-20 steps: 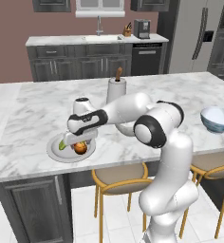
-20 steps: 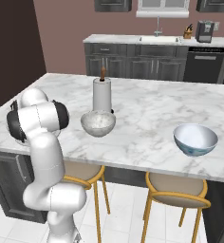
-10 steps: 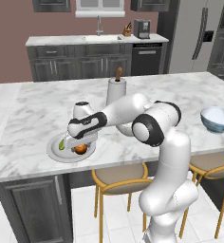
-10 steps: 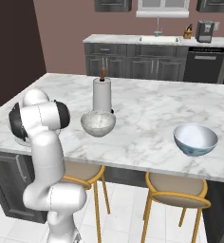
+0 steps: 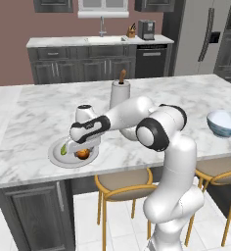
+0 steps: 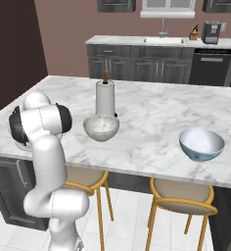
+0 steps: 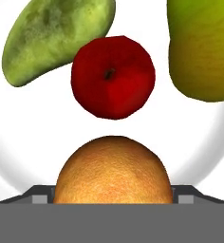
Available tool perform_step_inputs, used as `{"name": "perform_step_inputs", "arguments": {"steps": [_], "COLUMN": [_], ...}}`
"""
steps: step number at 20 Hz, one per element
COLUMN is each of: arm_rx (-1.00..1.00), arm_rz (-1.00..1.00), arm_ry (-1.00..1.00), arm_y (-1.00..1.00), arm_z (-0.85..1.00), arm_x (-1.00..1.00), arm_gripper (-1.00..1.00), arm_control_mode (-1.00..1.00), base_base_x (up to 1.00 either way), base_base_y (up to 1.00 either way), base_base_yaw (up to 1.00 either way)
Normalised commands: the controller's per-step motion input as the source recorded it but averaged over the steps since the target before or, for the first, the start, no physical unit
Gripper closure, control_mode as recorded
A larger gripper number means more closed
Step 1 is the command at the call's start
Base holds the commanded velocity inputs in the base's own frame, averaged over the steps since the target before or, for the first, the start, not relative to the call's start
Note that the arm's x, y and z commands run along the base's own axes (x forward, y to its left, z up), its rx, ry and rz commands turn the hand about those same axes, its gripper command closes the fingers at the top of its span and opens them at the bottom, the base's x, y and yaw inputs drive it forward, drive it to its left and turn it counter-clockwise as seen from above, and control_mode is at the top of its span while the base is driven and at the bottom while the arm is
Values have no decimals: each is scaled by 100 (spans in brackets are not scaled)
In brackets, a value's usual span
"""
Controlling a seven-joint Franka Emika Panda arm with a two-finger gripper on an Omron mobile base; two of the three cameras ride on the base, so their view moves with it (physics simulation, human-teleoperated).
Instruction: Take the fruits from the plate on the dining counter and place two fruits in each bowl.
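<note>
Pincer (image 5: 81, 151) low over the plate (image 5: 56, 156) near the worktop's (image 5: 34, 112) front left edge, its tips on either side of the orange-brown fruit (image 7: 113, 170)

The hand view gives the fruit close up: the orange-brown one sits between the two dark fingertips (image 7: 38, 193), with the red apple (image 7: 113, 76) just beyond it, the elongated green fruit (image 7: 52, 38) to one side and the yellow-green one (image 7: 201, 47) to the other, all on the white plate. The left base view shows only the orange-brown fruit and a sliver of green under the hand. The right base view shows both bowls on the worktop: the speckled one (image 6: 101, 127) beside the paper towel roll (image 6: 105, 97), the blue-sided one (image 6: 201, 144) toward the front right edge. The pincer is spread about the fruit; whether the tips touch it, I cannot tell
</note>
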Motion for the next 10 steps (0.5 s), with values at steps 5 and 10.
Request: {"name": "perform_step_inputs", "arguments": {"steps": [5, 10], "arm_rx": [0, 0], "arm_rz": [0, 0], "arm_ry": [-2, -5], "arm_y": [0, -11], "arm_z": [0, 54], "arm_x": [0, -15], "arm_gripper": [100, 100], "arm_control_mode": [-100, -100], "base_base_x": [0, 0], "base_base_y": [0, 0], "base_base_yaw": [0, 0]}}
